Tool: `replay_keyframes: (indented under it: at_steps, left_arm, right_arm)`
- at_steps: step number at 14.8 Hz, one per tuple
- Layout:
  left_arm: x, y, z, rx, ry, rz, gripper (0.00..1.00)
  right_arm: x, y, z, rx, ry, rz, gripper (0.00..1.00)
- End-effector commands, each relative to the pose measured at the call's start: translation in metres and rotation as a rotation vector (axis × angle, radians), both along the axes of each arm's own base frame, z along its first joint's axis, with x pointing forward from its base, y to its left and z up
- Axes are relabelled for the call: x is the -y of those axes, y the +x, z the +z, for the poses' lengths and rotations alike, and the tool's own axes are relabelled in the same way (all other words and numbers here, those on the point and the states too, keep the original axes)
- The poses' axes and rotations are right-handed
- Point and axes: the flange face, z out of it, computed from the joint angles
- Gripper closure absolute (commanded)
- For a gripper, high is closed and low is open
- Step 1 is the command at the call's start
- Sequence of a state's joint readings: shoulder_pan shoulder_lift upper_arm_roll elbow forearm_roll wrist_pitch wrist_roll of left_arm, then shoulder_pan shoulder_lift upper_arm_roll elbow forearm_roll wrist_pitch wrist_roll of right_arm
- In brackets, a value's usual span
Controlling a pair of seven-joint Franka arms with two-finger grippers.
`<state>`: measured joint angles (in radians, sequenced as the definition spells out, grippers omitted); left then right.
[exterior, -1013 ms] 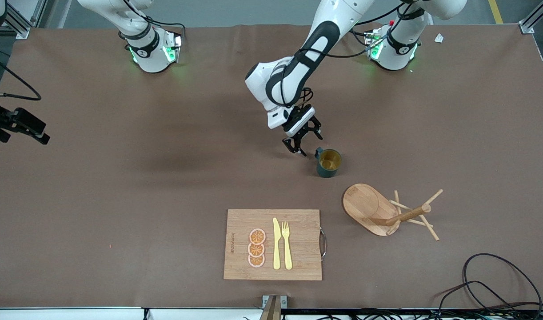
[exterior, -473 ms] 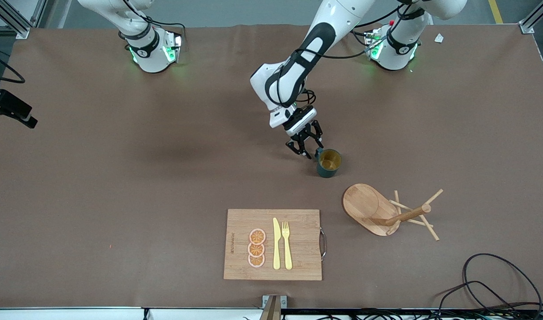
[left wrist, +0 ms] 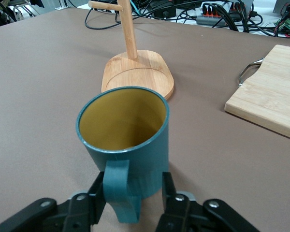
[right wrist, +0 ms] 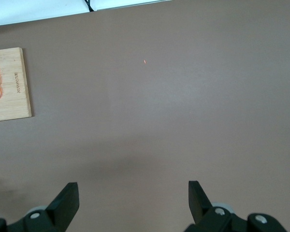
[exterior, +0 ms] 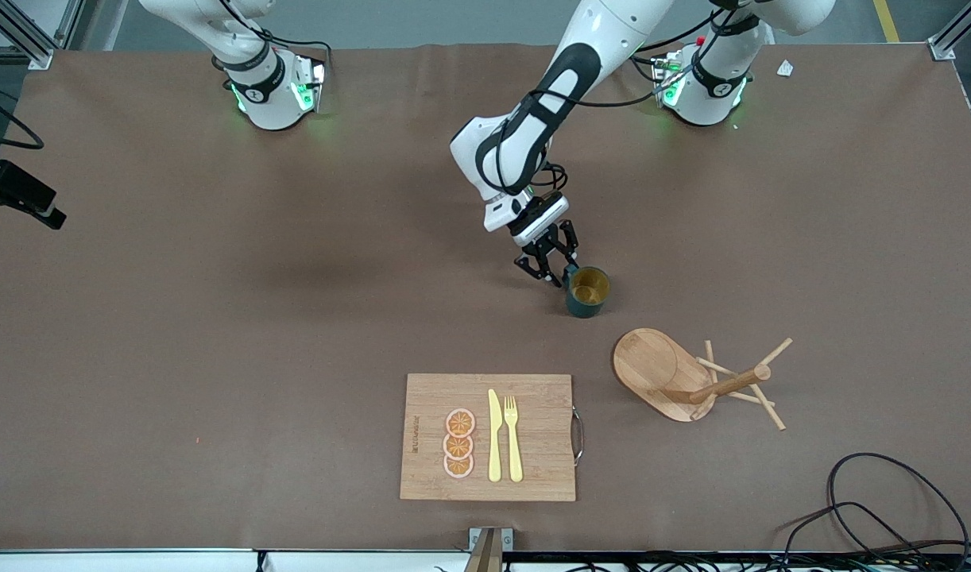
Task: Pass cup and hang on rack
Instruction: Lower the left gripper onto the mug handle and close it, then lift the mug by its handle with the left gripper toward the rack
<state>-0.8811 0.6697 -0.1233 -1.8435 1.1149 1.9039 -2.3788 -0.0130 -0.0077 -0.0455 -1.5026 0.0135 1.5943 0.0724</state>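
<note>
Front view: the left gripper [exterior: 551,270] is closing on the handle of the upright cup [exterior: 588,291], which stands on the table [exterior: 215,357] near the rack [exterior: 696,380]. Right gripper [right wrist: 134,198] waits with its fingers spread over bare table.

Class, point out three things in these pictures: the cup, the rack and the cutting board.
cup [left wrist: 135,159], left wrist view, on its teal outer wall under the rim.
rack [exterior: 652,367], front view, on its flat oval base.
cutting board [exterior: 537,429], front view, on bare wood beside the fork.
</note>
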Motion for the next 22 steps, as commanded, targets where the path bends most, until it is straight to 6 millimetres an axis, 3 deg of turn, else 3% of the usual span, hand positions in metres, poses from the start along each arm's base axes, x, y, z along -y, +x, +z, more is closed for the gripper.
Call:
replay_keyframes:
  at_steps: [1,4,5,7,12,14,15,20,22]
  left_arm:
    - [0.001,0.006,-0.007,0.004,0.004,-0.023,0.63]
    - [0.007,0.012,-0.005,-0.034,0.032,-0.057,0.89]
    - [0.009,0.019,0.004,-0.051,0.037,-0.065,1.0]
    - [0.008,0.044,0.023,-0.113,0.033,-0.052,1.0]
    - [0.044,0.099,0.115,-0.254,-0.122,-0.041,1.0]
    - [0.043,0.119,0.155,-0.354,-0.195,-0.051,1.0]
    - [0.044,0.118,0.171,-0.395,-0.224,-0.07,1.0]
    - [0.007,0.146,0.285,-0.502,-0.411,-0.15,1.0]
    - [-0.009,0.154,0.317,-0.547,-0.543,-0.13,1.0]
  right_arm:
    - [-0.001,-0.002,0.003,0.003,-0.012,-0.011,0.0]
    - [-0.001,-0.002,0.003,0.0,-0.01,-0.019,0.0]
    - [-0.002,-0.002,0.003,0.0,-0.01,-0.017,0.0]
    - [-0.002,-0.002,0.003,0.0,-0.009,-0.019,0.0]
    - [-0.006,-0.002,0.003,0.004,-0.011,-0.011,0.0]
    - [-0.006,-0.002,0.004,0.004,-0.01,-0.011,0.0]
    - [-0.006,-0.002,0.004,0.004,-0.01,-0.011,0.0]
    - [-0.006,-0.002,0.004,0.004,-0.011,-0.011,0.0]
    - [-0.007,-0.002,0.004,0.004,-0.01,-0.01,0.0]
